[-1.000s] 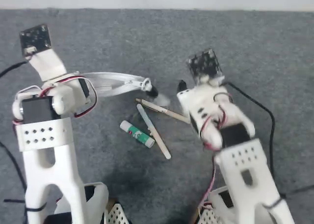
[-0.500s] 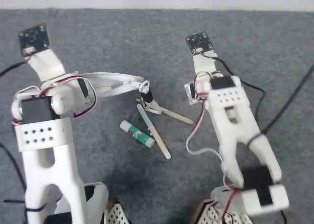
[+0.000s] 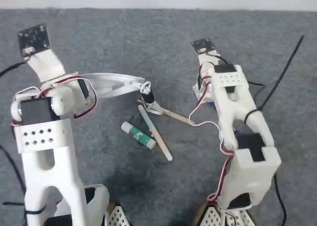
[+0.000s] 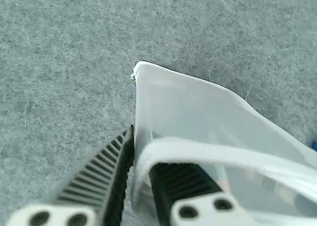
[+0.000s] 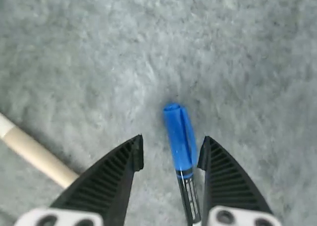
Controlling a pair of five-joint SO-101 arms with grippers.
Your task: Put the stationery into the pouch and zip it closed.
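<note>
High view: grey felt-like desk [image 3: 124, 42], with a glue stick [image 3: 138, 135] and a wooden stick [image 3: 176, 116] between the arms. Left gripper [image 4: 141, 154] pinches the clear pouch [image 4: 198, 112] rim. The right arm leans forward, its gripper [image 5: 172, 141] spread astride a blue pen [image 5: 177, 129].

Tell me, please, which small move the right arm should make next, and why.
Probably lower the right gripper a little and close it on the blue capped pen. The pen lies on the grey carpet between its open jaws, not yet gripped, while the left gripper holds the translucent white pouch by its edge.
</note>
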